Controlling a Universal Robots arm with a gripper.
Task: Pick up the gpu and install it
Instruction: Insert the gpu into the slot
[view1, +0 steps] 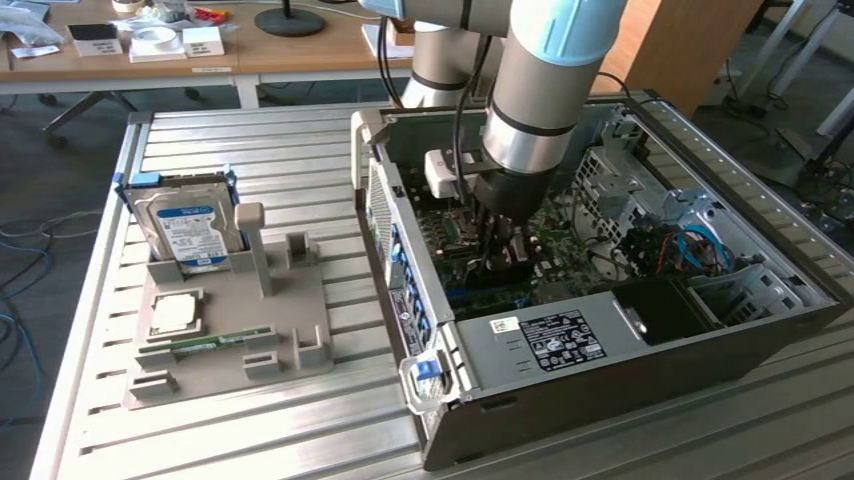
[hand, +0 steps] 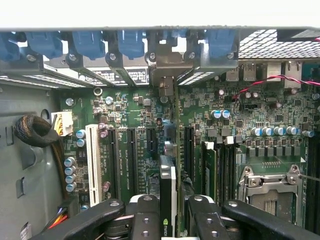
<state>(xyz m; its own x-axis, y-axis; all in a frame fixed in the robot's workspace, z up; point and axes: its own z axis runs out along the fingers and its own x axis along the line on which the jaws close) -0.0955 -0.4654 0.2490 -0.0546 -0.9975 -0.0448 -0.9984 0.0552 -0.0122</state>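
Slatted metal bench (view1: 267, 150) (desks behind); gripper (hand: 171, 210) clamped on gpu (hand: 169, 185) inside case (view1: 601, 360).

Wooden desk (view1: 267, 60) behind slatted table (view1: 240, 140)

The gpu (hand: 169, 200) is standing on edge inside the case, seen edge-on as a thin card with a black block on one face. Its silver bracket (hand: 166, 65) is sitting at the case's rear wall, and its lower edge is lining up with a motherboard slot.
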